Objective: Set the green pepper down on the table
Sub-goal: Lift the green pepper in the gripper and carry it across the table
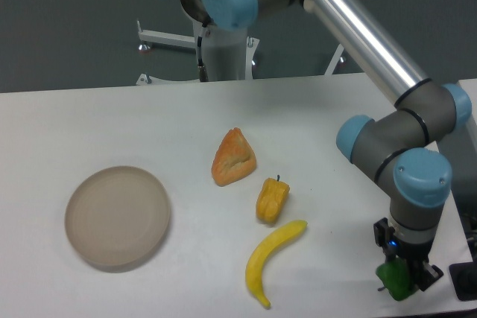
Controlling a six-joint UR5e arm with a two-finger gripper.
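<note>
Pinching the green pepper (396,281), hand (399,279) pointing down at a slight tilt at the near right corner of the tabletop (112,121), dark fingers closed against the pepper's sides. Pepper over the white surface, close to the front edge; cannot tell whether touching it or held above. Blue light glowing on the wrist just over the hand. Above that, grey arm (387,57) with light-blue joint caps, rising from the wrist, bending at an elbow, then running as a bright metal tube up and left toward the base behind the far edge.

Left of the hand, well apart: banana (271,258), curved, lying flat, one tip toward the front edge, the other toward the right. Just beyond its upper end, near but not touching: yellow-orange pepper (272,199) with a dark stem, on its side. Further back and slightly left, an orange wedge-shaped piece of food (233,158), apart from the pepper. Far left, well away from everything else: round beige plate (118,217), flat on the tabletop, nothing on it.
</note>
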